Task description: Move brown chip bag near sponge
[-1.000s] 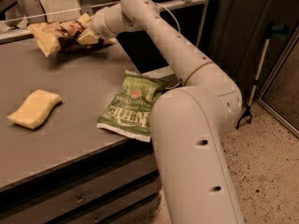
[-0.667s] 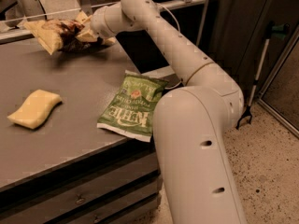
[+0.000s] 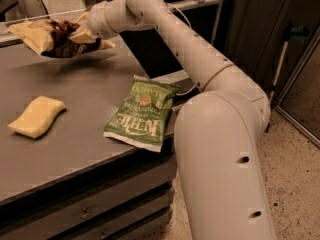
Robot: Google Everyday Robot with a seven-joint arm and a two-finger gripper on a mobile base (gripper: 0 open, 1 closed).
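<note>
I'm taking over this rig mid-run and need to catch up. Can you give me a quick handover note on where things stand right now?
Hand: over the far end of the table, at the left of the view, shut on the brown chip bag and holding it lifted off the surface.
Sponge: flat on the table nearer the front, well apart from the bag.
Green chip bag: flat at the table's right edge, not part of the job.
Done: bag grasped and lifted.
Left: carry it toward the front, set it down beside the sponge, open the hand.
</note>
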